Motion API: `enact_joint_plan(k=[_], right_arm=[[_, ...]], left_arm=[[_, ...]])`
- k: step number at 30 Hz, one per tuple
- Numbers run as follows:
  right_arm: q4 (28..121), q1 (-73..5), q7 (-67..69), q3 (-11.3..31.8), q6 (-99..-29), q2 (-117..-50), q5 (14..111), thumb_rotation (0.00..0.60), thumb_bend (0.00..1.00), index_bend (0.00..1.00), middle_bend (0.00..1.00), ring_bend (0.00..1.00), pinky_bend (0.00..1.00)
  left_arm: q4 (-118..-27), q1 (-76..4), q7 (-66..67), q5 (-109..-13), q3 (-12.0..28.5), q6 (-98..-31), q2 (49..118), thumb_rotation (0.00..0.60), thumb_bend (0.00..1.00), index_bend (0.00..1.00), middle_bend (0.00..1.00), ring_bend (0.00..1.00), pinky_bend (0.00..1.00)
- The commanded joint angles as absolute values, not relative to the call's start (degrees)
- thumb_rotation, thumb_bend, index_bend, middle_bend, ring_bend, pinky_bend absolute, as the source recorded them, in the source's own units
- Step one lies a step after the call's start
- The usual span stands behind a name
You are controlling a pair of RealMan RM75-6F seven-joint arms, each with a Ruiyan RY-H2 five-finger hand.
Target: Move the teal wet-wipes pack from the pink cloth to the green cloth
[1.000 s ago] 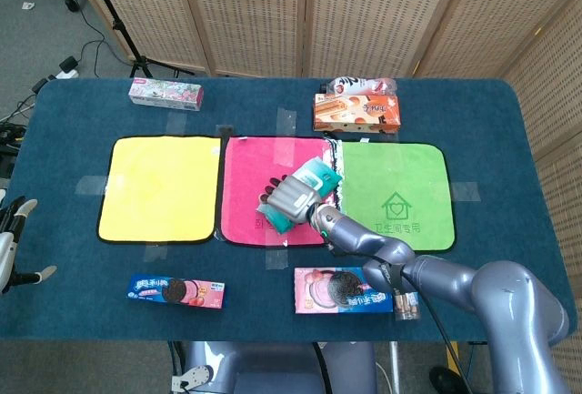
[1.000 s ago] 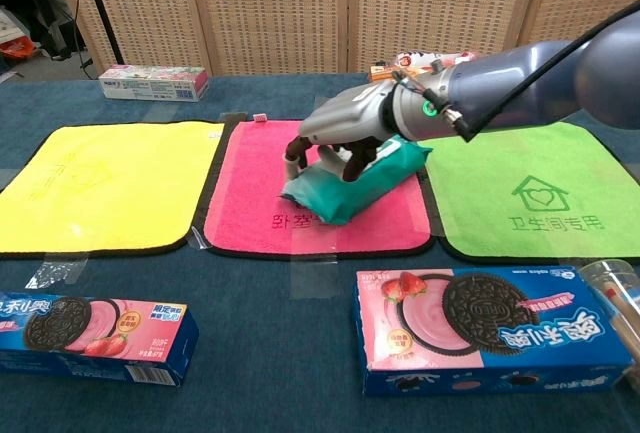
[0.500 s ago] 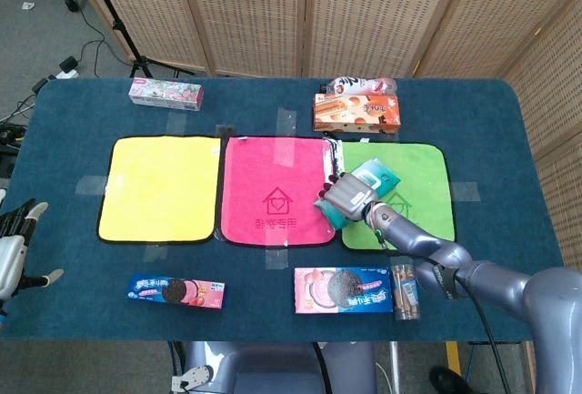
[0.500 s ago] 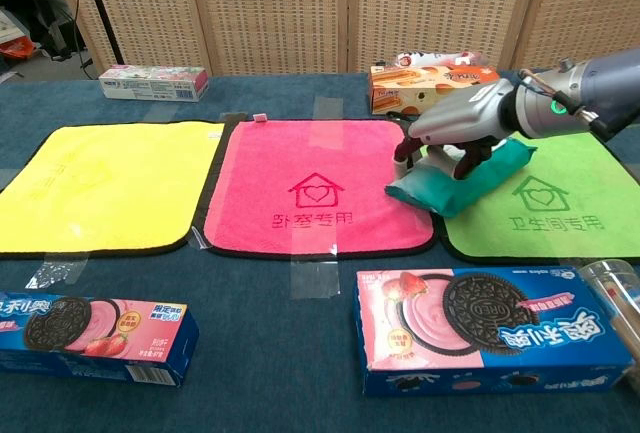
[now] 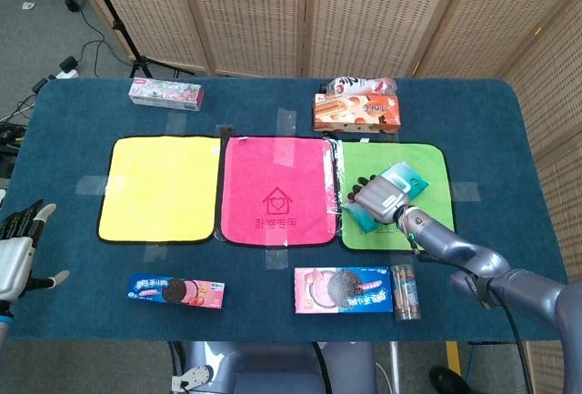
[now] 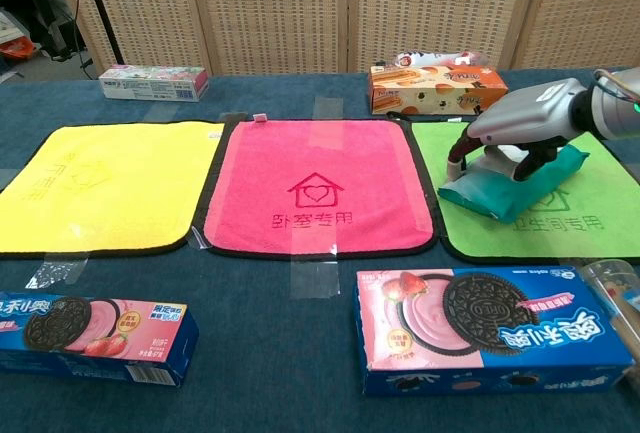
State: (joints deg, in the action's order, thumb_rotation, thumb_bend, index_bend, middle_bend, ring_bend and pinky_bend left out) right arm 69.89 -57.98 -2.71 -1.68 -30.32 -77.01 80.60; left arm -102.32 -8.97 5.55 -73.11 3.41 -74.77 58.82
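Three cloths lie side by side on a dark blue table (image 5: pixel 273 94): a yellow cloth (image 5: pixel 161 186) at left, the pink cloth (image 5: pixel 277 190) in the middle and the green cloth (image 5: pixel 427 171) at right, their edges close together. The pink cloth is bare, showing only its printed house mark.

Over the left part of the green cloth, the robot's right hand (image 5: pixel 376 198) holds the teal wet-wipes pack (image 6: pixel 520 182), palm across the top and fingers (image 6: pixel 457 165) curled down around the pack's left side. In the chest view the pack sits low on the green cloth, tilted with its right end higher; whether it rests fully on the fabric cannot be told.

The left hand (image 5: pixel 16 253) shows at the left edge of the head view, over the near left part of the table, fingers spread and holding nothing.

Along the near edge lie a large blue cookie box (image 6: pixel 490 328) right of centre and a smaller blue cookie box (image 6: pixel 85 331) at left. An orange snack box (image 5: pixel 357 112) sits at the far side behind the green cloth, with a small packet (image 5: pixel 362 84) just behind it. A floral pink box (image 5: pixel 165 93) lies far left. A clear tube of sticks (image 5: pixel 406 292) lies just right of the large cookie box.
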Motion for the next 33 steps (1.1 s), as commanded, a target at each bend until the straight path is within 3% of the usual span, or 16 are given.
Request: enact_joint_plan(k=[1,6,11,12,14,15,16,17,24,33], right_arm=[[71.12,-57.19,0.0,-1.86,-32.45,-75.8,82.96,0.6,1.0,0.26,0.26,0.16,0.3],[73.16,-55.84,6.18,-0.72,-40.45,-74.3,88.08,0.6,1.0,0.26,0.25,0.16,0.31],[73.52,-53.2,12.96,1.54,-53.71,-72.43,92.99,0.6,0.99,0.23,0.2,0.15,0.31],[73.1,-52.44,13.58,2.02,-56.73,-72.09,93.81,0.6,0.89,0.19,0.17,0.13,0.3],[72.93,-50.22,13.44,3.13,-62.02,-70.86,93.8,0.6,0.48,0.09,0.09,0.05,0.21],[74.25,-48.8,13.22,3.75,-63.85,-69.66,92.66,0.6,0.21,0.04,0.04,0.02,0.14],[75.39,-48.01,13.26,4.0,-64.66,-68.91,92.01,0.6,0.05,0.01,0.01,0.0,0.07],[77.2,-46.79,13.52,4.31,-65.9,-67.69,91.1,0.6,0.01,0.0,0.0,0.0,0.04],[88.01,-32.83,14.58,3.23,-78.95,-60.64,85.61,0.6,0.0,0.0,0.0,0.0,0.0],[85.63,-19.8,13.84,-1.43,-85.52,-63.03,81.61,0.6,0.0,0.0,0.0,0.0,0.0]], left_arm=[[-102.39,-8.88,5.4,-73.32,3.34,-74.92,58.72,0.6,0.01,0.0,0.0,0.0,0.0],[-102.64,-8.52,4.74,-74.27,3.04,-75.52,58.39,0.6,0.01,0.0,0.0,0.0,0.0],[-102.66,-8.18,3.73,-75.42,2.67,-75.96,57.97,0.6,0.01,0.0,0.0,0.0,0.0],[-102.63,-8.13,3.49,-75.64,2.6,-75.99,57.87,0.6,0.01,0.0,0.0,0.0,0.0],[-102.44,-8.04,2.71,-76.11,2.45,-75.98,57.62,0.6,0.01,0.0,0.0,0.0,0.0],[-102.28,-8.04,2.26,-76.39,2.34,-75.86,57.41,0.6,0.01,0.0,0.0,0.0,0.0],[-102.16,-8.07,1.92,-76.65,2.2,-75.63,57.23,0.6,0.01,0.0,0.0,0.0,0.0],[-101.99,-8.18,1.25,-77.11,1.93,-75.14,56.87,0.6,0.01,0.0,0.0,0.0,0.0],[-101.04,-7.76,-2.6,-79.74,0.93,-75.11,54.9,0.6,0.0,0.0,0.0,0.0,0.0],[-100.17,-6.94,-6.38,-83.59,-0.13,-76.8,53.92,0.6,0.0,0.0,0.0,0.0,0.0]])
